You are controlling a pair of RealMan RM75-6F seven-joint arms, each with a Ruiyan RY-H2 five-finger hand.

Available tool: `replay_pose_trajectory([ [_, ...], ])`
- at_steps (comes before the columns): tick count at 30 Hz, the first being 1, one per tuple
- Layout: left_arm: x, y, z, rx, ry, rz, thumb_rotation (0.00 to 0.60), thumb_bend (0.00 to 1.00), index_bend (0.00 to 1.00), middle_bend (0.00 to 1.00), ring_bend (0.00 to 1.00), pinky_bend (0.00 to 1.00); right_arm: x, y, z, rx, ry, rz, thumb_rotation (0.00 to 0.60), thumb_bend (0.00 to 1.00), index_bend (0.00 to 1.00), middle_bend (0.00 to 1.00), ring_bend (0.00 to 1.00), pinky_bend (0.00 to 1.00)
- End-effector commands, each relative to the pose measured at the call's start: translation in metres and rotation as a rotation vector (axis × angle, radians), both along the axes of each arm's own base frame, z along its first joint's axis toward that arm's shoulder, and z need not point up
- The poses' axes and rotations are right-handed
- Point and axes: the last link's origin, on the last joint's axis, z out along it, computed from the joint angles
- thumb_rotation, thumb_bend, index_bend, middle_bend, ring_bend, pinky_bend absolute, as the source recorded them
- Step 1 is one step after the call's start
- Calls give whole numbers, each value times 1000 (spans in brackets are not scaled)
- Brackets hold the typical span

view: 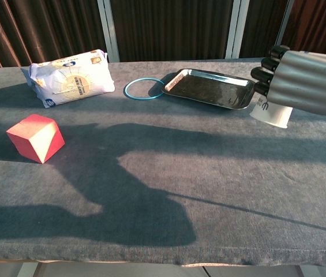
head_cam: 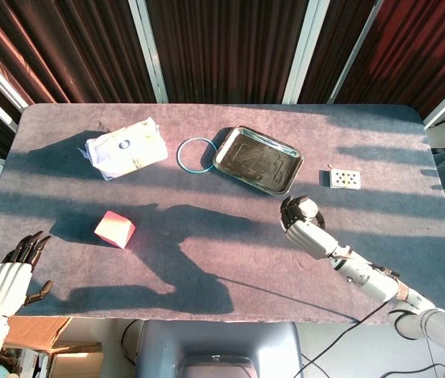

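My right hand (head_cam: 301, 219) (view: 304, 81) grips a white paper cup (view: 271, 113) and holds it above the table, mouth pointing down. It hangs just off the near right corner of a shiny metal tray (head_cam: 257, 160) (view: 209, 88). In the head view the cup's white base shows between the fingers and thumb. My left hand (head_cam: 5, 279) hovers over the table's front left corner with its fingers stretched out, holding nothing. The nearest thing to it is a red cube (head_cam: 115, 229) (view: 36, 137).
A blue ring (head_cam: 196, 154) (view: 143, 89) lies left of the tray. Further left is a white soft packet (head_cam: 126, 148) (view: 70, 77). A small white dotted card (head_cam: 344, 179) lies to the right of the tray. The grey cloth table (head_cam: 222, 276) carries long shadows.
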Motion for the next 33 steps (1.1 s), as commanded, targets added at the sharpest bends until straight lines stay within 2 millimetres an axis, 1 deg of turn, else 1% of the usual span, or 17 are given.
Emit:
replay_pose_trajectory([
  [1,0,0,0,1,-2,1,600,295,0,11,0,234,-1,4,-11,30,107,16,600,483,698,465,463,553],
  [9,-1,0,2,4,-6,7,600,295,0,12,0,234,-4,4,-24,46,132,-10,600,480,663,465,414,509],
  [12,0,-1,2,5,-7,4,600,295,0,13,0,235,-5,6,-25,52,120,-21,600,481,628,465,360,458],
  [14,0,-1,2,5,-7,4,600,295,0,13,0,235,-7,6,-25,53,108,-36,600,479,578,448,310,414],
  [16,0,-1,2,5,-7,4,600,294,0,14,0,235,-8,6,-25,52,96,-49,600,473,499,391,245,387],
  [22,0,-1,2,4,-4,5,600,295,0,14,0,235,-12,7,-23,63,21,-114,600,429,319,235,129,375],
  [25,0,-1,2,3,-3,5,600,294,0,14,0,235,-14,6,-20,64,-28,-152,600,403,245,177,103,371],
  [28,0,-1,2,4,-4,5,600,294,0,14,0,235,-15,8,-15,80,-110,-228,600,364,160,114,70,355],
  [31,0,-1,2,5,-5,5,600,294,0,14,0,235,-12,11,-5,122,-264,-335,600,337,99,83,52,339],
  [33,0,-1,2,7,-4,4,600,294,0,14,0,235,-10,15,8,155,-411,-419,600,326,88,81,50,329],
])
